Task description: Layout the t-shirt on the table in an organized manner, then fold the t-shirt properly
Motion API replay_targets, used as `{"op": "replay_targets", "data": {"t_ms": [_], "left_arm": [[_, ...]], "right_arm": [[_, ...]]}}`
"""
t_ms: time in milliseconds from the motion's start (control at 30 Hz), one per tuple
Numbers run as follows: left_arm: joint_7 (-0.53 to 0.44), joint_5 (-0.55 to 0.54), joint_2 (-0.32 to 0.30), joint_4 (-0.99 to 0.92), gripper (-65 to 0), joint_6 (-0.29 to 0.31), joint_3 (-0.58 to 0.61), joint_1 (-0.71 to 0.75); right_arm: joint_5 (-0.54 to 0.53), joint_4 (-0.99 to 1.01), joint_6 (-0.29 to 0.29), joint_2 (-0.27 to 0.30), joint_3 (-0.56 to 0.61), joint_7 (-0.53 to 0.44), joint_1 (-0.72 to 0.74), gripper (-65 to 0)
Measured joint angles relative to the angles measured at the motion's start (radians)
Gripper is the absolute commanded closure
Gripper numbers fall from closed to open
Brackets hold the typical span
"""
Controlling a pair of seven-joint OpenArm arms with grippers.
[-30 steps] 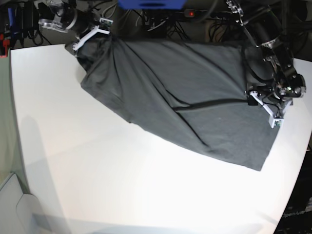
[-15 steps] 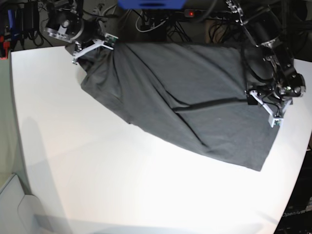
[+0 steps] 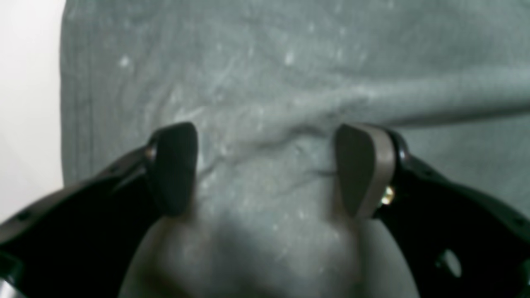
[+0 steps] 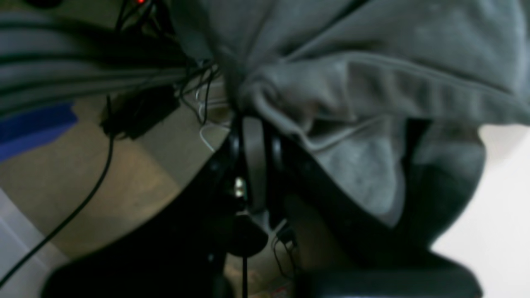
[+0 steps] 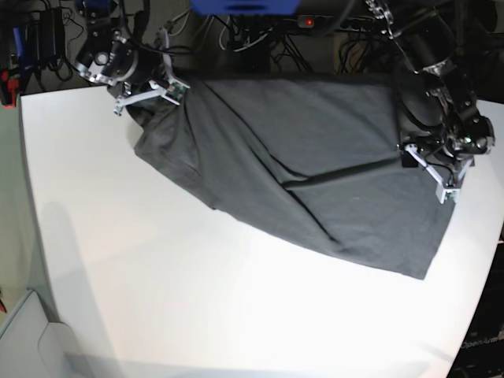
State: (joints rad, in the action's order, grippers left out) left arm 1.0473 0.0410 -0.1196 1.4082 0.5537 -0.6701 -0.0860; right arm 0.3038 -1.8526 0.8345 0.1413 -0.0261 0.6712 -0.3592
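t-shirt (image 5: pixel 315 150): matt charcoal-grey knit cloth, soft, creased, flecked with pale lint | table (image 5: pixel 197 299) under the t-shirt: smooth white top, faint sheen | left gripper (image 3: pixel 265 169) on the t-shirt: glossy black plastic arms, matt dark pads | right gripper (image 4: pixel 252 136): black plastic, small metal screw

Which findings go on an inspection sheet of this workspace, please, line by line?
Surface: white table, bare in front.
Job's things: t-shirt spread at the far side, creased, not yet flat.
Clutter: nothing seen on the table.
Grippers: left tool open over the cloth; right tool shut on a bunched shirt edge.
Cables: dark cables behind the far edge.
Surroundings: blue object at the back.
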Motion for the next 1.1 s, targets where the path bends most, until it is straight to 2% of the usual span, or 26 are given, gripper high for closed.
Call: {"op": "replay_targets", "data": {"t_ms": [67, 100, 133, 167, 200, 233, 300, 333, 400, 433, 500, 600, 667, 800, 867, 1033, 1100], "left_arm": [[0.0, 0.0, 0.0, -0.001, -51.2, 0.0, -0.002, 0.0], [0.003, 0.0, 0.0, -0.002, -51.2, 0.0, -0.002, 0.0], [0.002, -0.005, 0.0, -0.002, -51.2, 0.001, 0.001, 0.002], [0.0, -0.012, -0.006, -0.008, -51.2, 0.005, 0.002, 0.005], [-0.005, -0.037, -0.012, -0.024, -51.2, 0.005, -0.006, 0.004], [-0.008, -0.028, -0.024, -0.052, -51.2, 0.003, -0.008, -0.022], [-0.002, 0.007, -0.047, -0.138, -51.2, -0.005, 0.008, -0.098], [-0.011, -0.01, -0.064, -0.187, -51.2, -0.002, 0.011, -0.124], [-0.071, -0.029, -0.104, -0.269, -51.2, 0.001, 0.012, -0.148], [-0.117, -0.031, -0.128, -0.31, -51.2, 0.006, 0.01, -0.153], [-0.143, -0.015, -0.155, -0.342, -51.2, -0.002, 0.001, -0.155], [-0.129, -0.004, -0.155, -0.33, -51.2, -0.007, 0.013, -0.166], [-0.15, 0.001, -0.156, -0.355, -51.2, -0.007, 0.018, -0.183], [-0.195, -0.008, -0.156, -0.372, -51.2, -0.003, 0.019, -0.174], [-0.217, -0.004, -0.165, -0.407, -51.2, -0.001, 0.02, -0.185], [-0.222, 0.008, -0.164, -0.439, -51.2, -0.008, 0.02, -0.214], [-0.243, 0.007, -0.163, -0.444, -51.2, -0.007, 0.02, -0.211]], "right_arm": [[-0.039, -0.005, -0.001, 0.0, -0.001, -0.016, 0.022, 0.0], [0.089, -0.008, -0.088, -0.01, -0.032, -0.191, 0.09, 0.0], [0.078, -0.021, -0.121, 0.0, -0.049, -0.119, 0.204, 0.0], [0.092, -0.048, -0.17, 0.026, -0.057, -0.156, 0.291, 0.0], [0.074, -0.076, -0.189, 0.037, -0.062, -0.212, 0.309, 0.0], [0.045, -0.084, -0.176, 0.03, -0.057, -0.223, 0.297, 0.0], [0.061, -0.053, -0.106, 0.002, -0.044, -0.122, 0.245, 0.0], [0.062, -0.045, -0.095, 0.003, -0.043, -0.116, 0.22, 0.0], [0.076, -0.048, -0.103, 0.01, -0.049, -0.11, 0.241, 0.0], [0.081, -0.048, -0.117, 0.004, -0.05, -0.108, 0.28, 0.0], [0.066, -0.057, -0.137, -0.02, -0.041, -0.133, 0.354, 0.0], [0.055, -0.05, -0.125, -0.028, -0.031, -0.102, 0.362, 0.0], [0.079, -0.046, -0.124, -0.028, -0.032, -0.047, 0.349, 0.0], [0.055, -0.017, -0.126, -0.029, -0.042, -0.064, 0.369, 0.0], [0.068, 0.009, -0.125, -0.034, -0.039, -0.032, 0.387, 0.0], [0.059, 0.023, -0.129, -0.037, -0.023, -0.053, 0.394, 0.0], [0.068, 0.038, -0.128, -0.032, -0.023, -0.039, 0.387, -2.4]]}}
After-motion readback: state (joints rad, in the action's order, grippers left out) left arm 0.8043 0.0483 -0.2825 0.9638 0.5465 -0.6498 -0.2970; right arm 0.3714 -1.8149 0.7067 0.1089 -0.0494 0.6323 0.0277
